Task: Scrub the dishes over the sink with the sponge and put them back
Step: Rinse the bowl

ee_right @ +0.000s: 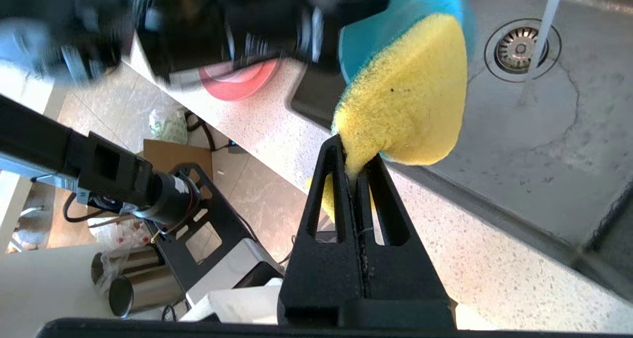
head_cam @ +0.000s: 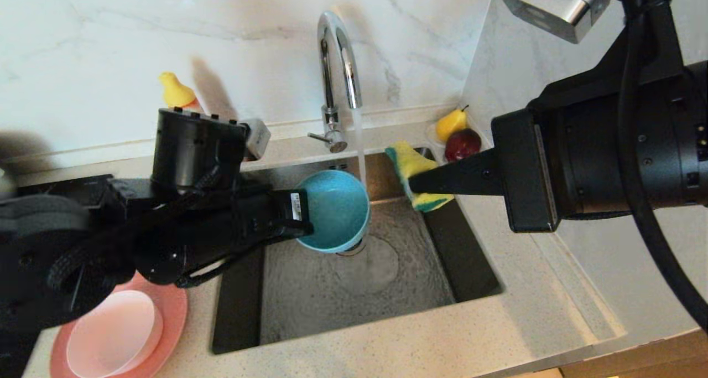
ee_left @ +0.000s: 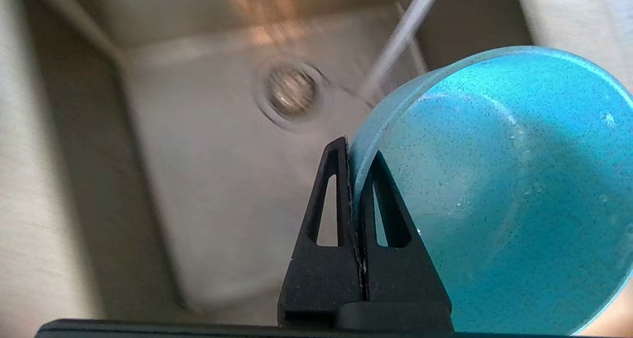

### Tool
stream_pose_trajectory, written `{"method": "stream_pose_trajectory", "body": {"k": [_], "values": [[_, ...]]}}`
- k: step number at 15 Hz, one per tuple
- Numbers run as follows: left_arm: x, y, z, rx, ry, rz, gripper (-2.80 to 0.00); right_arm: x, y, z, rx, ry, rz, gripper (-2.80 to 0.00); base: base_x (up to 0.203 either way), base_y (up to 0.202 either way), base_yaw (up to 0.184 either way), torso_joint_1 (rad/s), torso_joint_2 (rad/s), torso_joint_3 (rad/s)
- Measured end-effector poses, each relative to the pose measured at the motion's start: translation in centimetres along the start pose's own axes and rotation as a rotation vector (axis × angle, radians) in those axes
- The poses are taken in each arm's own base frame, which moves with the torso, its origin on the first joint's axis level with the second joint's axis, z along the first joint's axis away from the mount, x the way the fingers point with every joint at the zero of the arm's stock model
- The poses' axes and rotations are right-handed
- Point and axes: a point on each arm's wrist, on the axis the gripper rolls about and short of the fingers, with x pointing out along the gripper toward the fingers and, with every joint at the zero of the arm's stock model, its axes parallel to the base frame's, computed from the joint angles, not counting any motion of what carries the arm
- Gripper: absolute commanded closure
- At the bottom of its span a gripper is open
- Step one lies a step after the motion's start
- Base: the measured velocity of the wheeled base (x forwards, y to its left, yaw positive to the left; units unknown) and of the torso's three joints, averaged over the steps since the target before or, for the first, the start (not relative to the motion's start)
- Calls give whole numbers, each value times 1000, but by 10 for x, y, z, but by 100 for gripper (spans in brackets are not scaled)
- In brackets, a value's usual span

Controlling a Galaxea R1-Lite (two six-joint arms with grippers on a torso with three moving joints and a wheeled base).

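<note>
Showing in head view and partly in right wrist view: pink bowl (head_cam: 113, 334) on salmon plate (head_cam: 172, 317).

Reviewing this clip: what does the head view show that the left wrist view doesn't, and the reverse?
Only the head view shows the right pincer shut on the sponge, the gooseneck tap, the pear, and the pale pink bowl on the salmon plate. Only the left wrist view shows the left pincer fingers clamping the teal bowl at its rim, and the drain strainer. Both show the teal bowl over the sink and the running water.
</note>
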Motion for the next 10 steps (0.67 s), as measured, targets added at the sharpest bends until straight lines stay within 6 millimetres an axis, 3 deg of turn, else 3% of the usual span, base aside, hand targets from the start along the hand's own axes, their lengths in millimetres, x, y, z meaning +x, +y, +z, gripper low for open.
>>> {"method": "stream_pose_trajectory", "body": {"k": [6, 10], "values": [[62, 5, 17, -251, 142, 79, 0, 1, -5, -9, 5, 30, -13, 0, 0, 0, 0, 0, 0, 0], [86, 4, 18, -284, 141, 76, 0, 2, -6, -11, 8, 38, -16, 0, 0, 0, 0, 0, 0, 0]]}}
